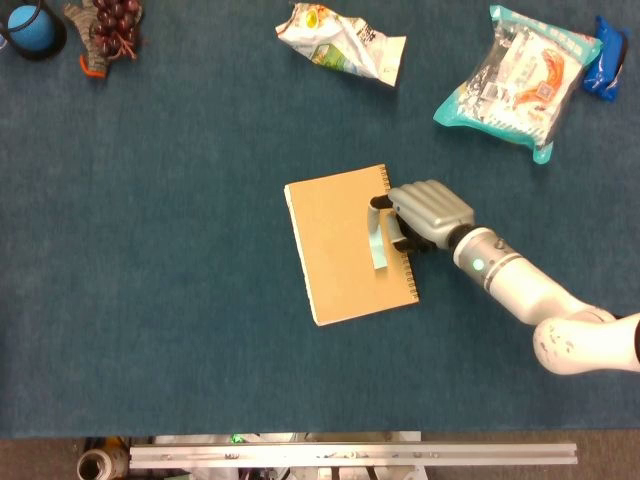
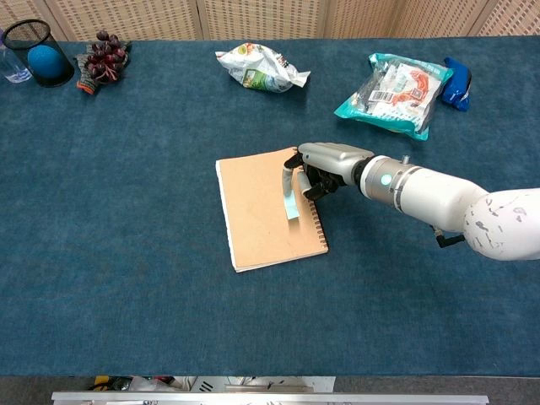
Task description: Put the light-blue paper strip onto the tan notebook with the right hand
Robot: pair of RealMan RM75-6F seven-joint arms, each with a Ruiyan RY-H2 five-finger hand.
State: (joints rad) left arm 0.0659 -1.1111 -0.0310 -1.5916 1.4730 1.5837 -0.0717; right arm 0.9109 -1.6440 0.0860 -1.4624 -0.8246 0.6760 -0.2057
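The strip (image 1: 379, 246), a narrow band of thin light-blue paper, lies lengthwise on the right half of the notebook (image 1: 340, 250), near the spiral edge, its far end under the tip of a finger. The right hand (image 1: 425, 213) sits at the notebook's 2 o'clock corner, its fingers (image 2: 289, 179) curled down over the binding; they do not pinch the strip's upper end but only brush over it. The finger strokes back and forth over the slip, which already lies on the cover, so the placing seems all but done and more stroking is what comes next. The notebook is a tan rectangle with a matte card cover and wire coils along its right side, lying slightly askew on the napped dark-blue cloth of the table (image 1: 180, 300). Toward 12 o'clock lies a crumpled white snack bag (image 1: 342, 43), toward 1 o'clock a glossy teal packet (image 1: 518, 78). The left hand is out of sight.
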